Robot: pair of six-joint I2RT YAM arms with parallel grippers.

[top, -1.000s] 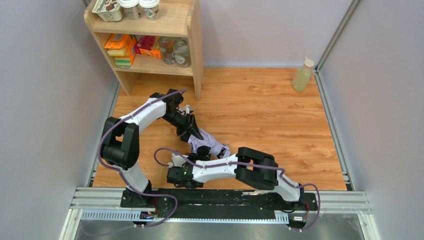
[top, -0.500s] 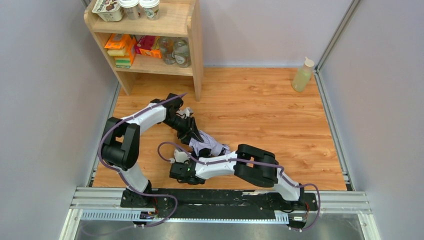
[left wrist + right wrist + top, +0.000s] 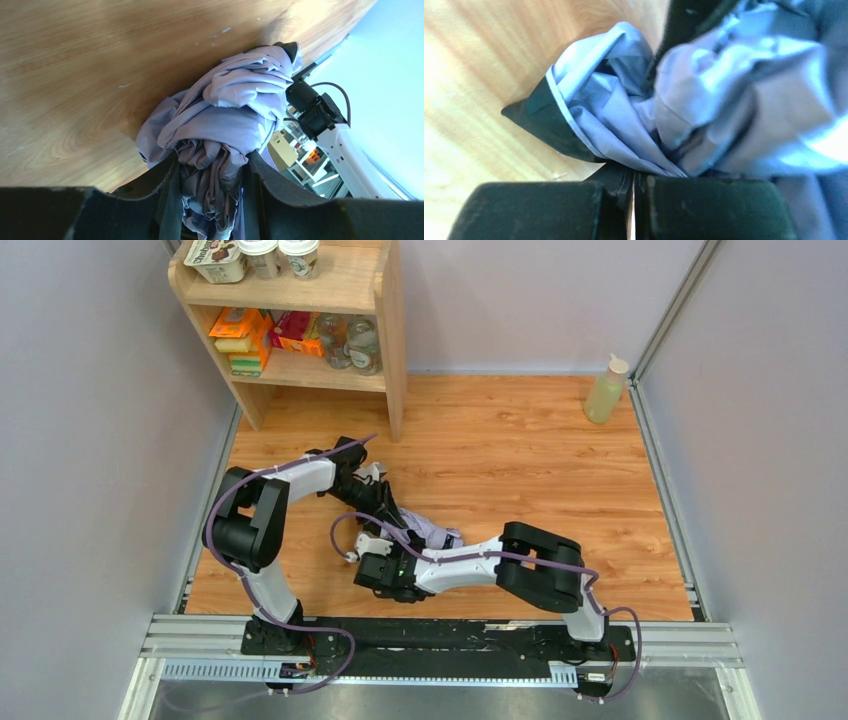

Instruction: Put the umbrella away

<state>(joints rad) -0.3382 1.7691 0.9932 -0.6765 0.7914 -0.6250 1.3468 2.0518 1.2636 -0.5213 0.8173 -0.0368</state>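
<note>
The umbrella (image 3: 432, 534) is a crumpled bundle of pale lilac fabric lying on the wooden floor between both arms. In the left wrist view its bunched folds (image 3: 235, 110) fill the gap between the black fingers, and my left gripper (image 3: 212, 200) is closed around them. In the top view the left gripper (image 3: 385, 512) meets the bundle from the upper left. My right gripper (image 3: 398, 548) comes in from below; its jaws are shut (image 3: 635, 180), and a fold of the lilac fabric (image 3: 724, 100) runs into the slit. Ribs, shaft and handle are hidden.
A wooden shelf unit (image 3: 388, 330) stands at the back left, with boxes and jars on its shelf and cups on top. A pale squeeze bottle (image 3: 606, 390) stands at the back right corner. Grey walls close in both sides, and a metal rail runs along the near edge.
The right gripper has moved down at the bundle. The left arm has drawn in and down, pushing the fabric closer together.
</note>
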